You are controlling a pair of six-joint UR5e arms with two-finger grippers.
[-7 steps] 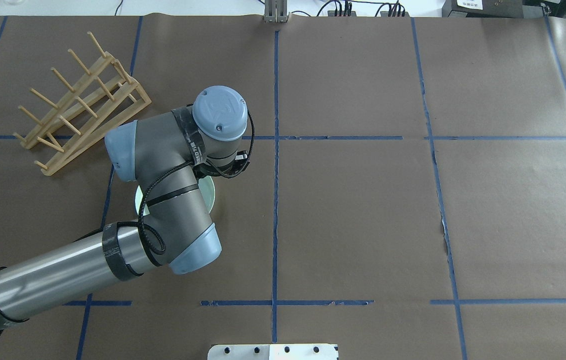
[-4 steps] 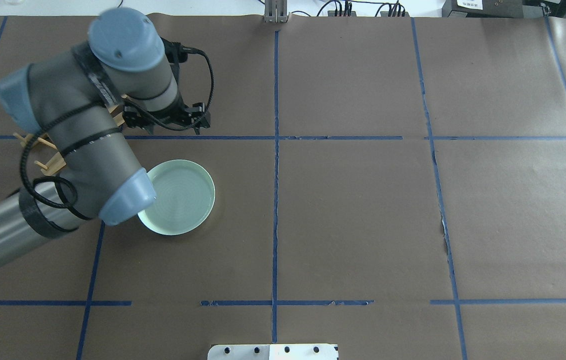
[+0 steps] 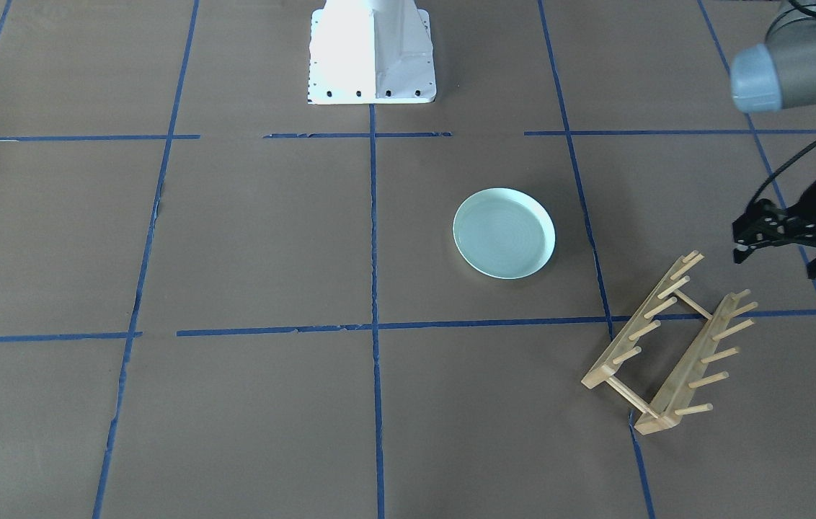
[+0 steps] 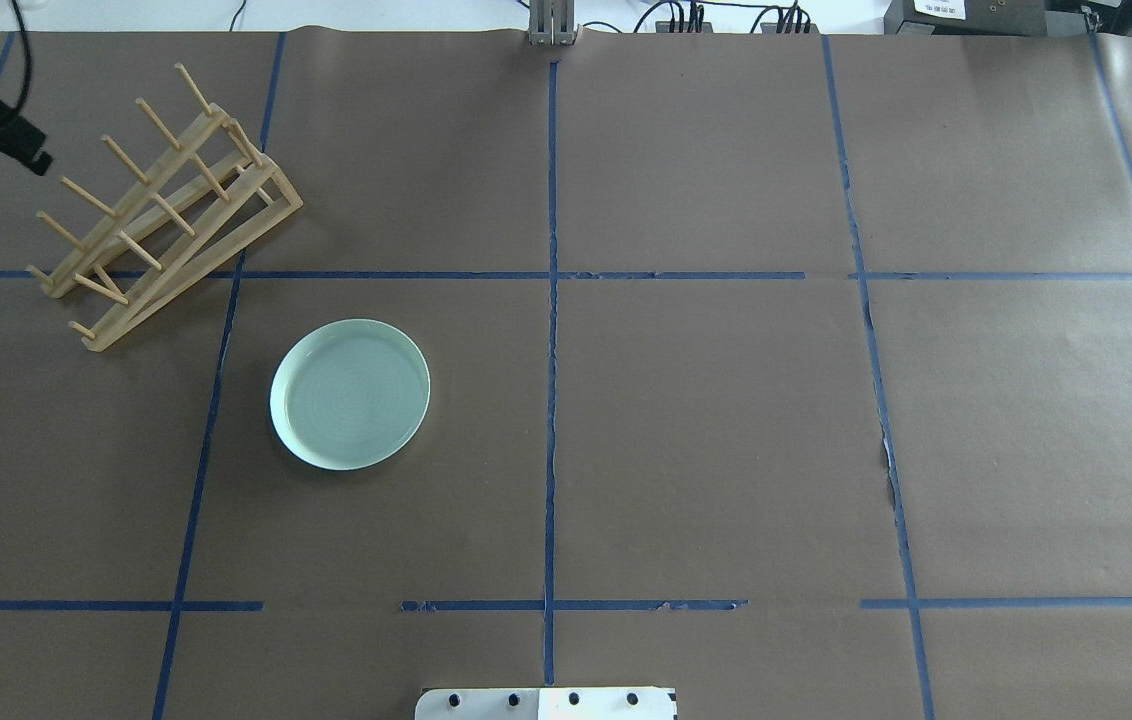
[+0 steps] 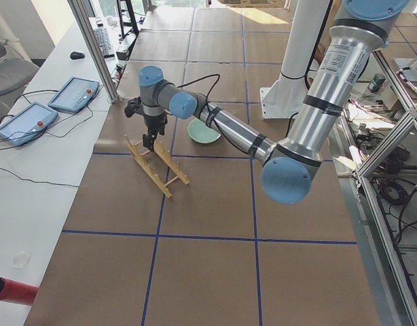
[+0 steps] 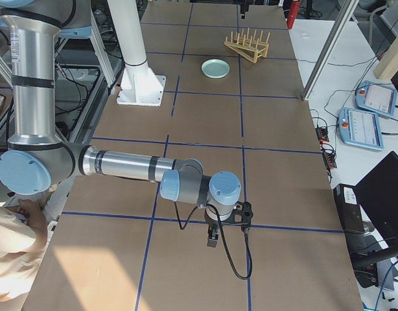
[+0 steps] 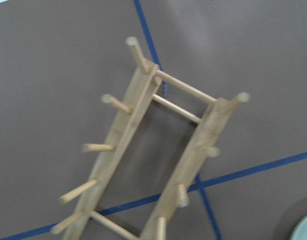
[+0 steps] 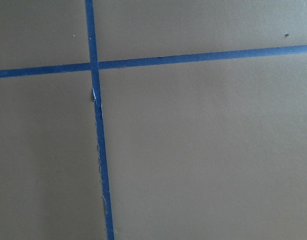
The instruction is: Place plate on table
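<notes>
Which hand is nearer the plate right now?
Left. The left hand hangs by the wooden rack, near the plate; the right hand is far off toward the table's opposite end.

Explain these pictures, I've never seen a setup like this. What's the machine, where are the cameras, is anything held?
Two robot arms, each ending in a two-finger pincer. Cameras look from above, from across the table, from both ends and from each wrist. On the table lie a green plate and, apart from it, a wooden rack. The left pincer hangs open and empty near the rack. The right pincer is far off toward the other end; open or shut, I cannot tell.
</notes>
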